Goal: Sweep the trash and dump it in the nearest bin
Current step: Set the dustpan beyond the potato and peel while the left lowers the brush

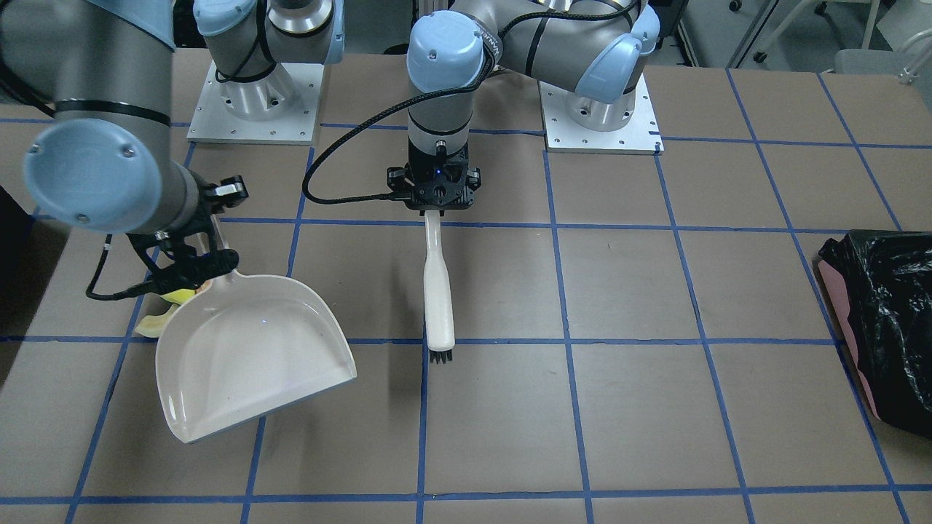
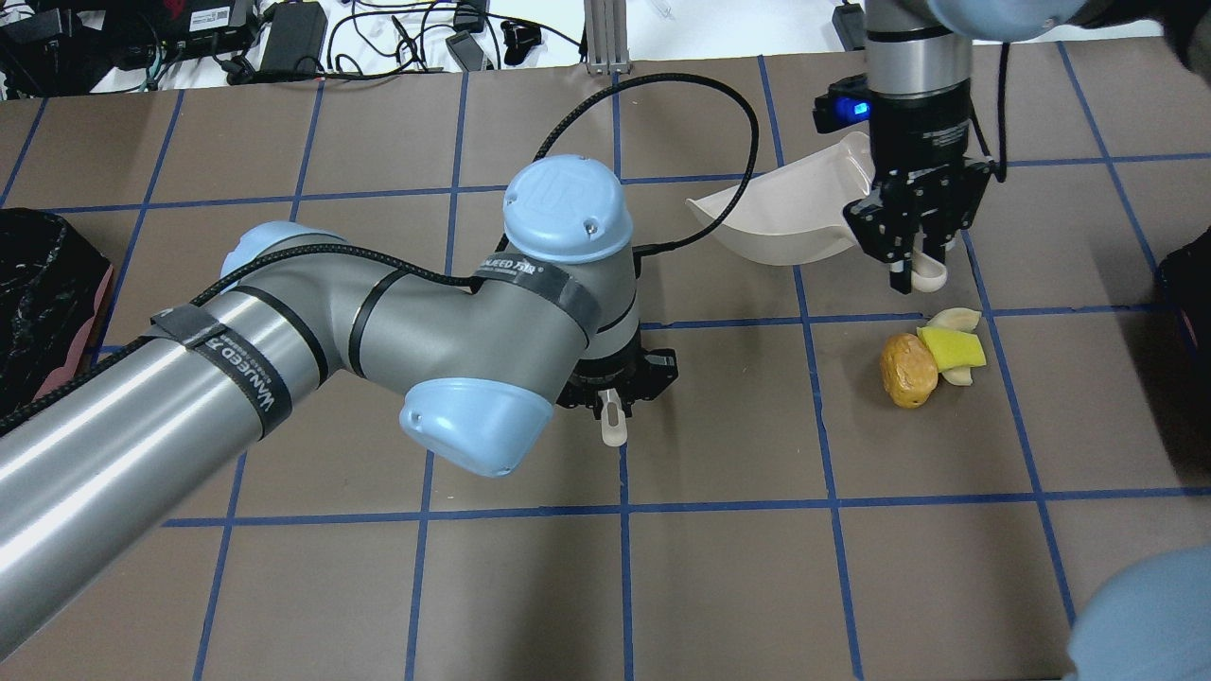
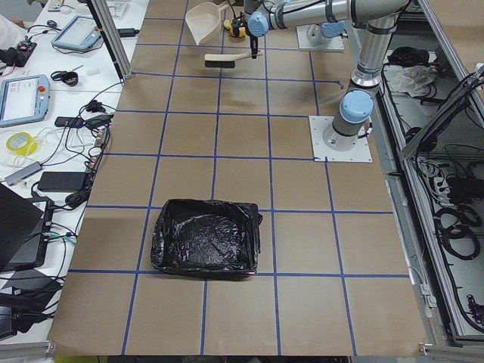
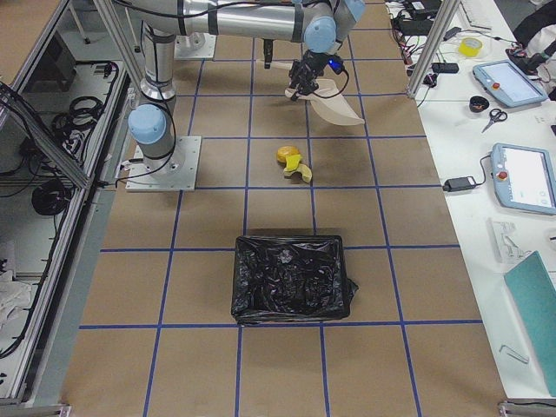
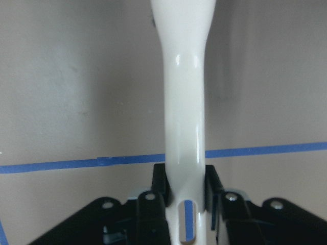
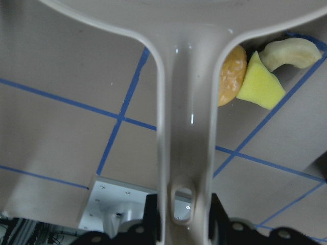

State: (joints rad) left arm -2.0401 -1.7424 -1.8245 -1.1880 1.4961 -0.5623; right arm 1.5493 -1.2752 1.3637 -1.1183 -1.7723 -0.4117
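The trash lies in a heap on the table: a brown-orange lump (image 2: 908, 370), a yellow wedge (image 2: 954, 347) and a pale peel (image 2: 956, 320). My right gripper (image 2: 916, 270) is shut on the handle of a white dustpan (image 1: 247, 349), which is empty and held tilted just beyond the heap. In the right wrist view the lump (image 6: 230, 76), wedge (image 6: 258, 84) and peel (image 6: 288, 53) show beside the handle. My left gripper (image 1: 435, 207) is shut on the handle of a white brush (image 1: 439, 291), bristles down, about two tiles from the trash. The dark bin (image 4: 291, 278) stands at the table's right end, close to the heap.
A pink bin with a black bag (image 1: 881, 327) stands at the table's other end, on my left. The dark bin shows as a sliver at the overhead view's right edge (image 2: 1194, 279). Two arm base plates (image 1: 255, 109) sit at the robot side. Blue tape lines grid the table.
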